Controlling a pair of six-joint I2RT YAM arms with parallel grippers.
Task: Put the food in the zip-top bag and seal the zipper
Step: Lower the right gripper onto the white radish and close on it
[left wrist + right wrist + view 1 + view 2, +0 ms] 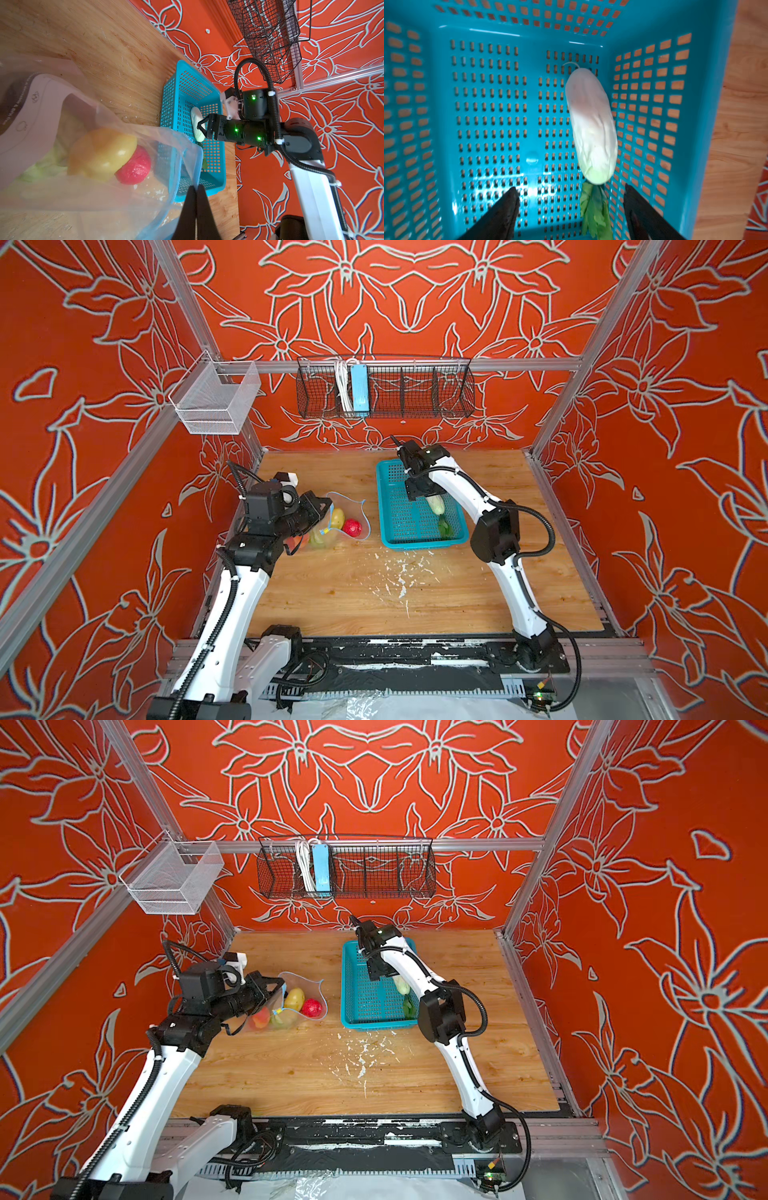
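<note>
The clear zip-top bag lies on the left of the wooden table with its mouth gaping. Its blue zipper curls around the opening. Inside it lie a yellow food piece, a red one and green cabbage. My left gripper is shut on the bag's rim and holds it up. In the teal basket lies a white food piece with green leaves. My right gripper hangs open low inside the basket, its fingers either side of the leafy end.
A black wire basket on the back wall holds a light-blue power strip. A white mesh bin hangs from the left rail. White flecks mark the table's middle. Red patterned walls close in three sides.
</note>
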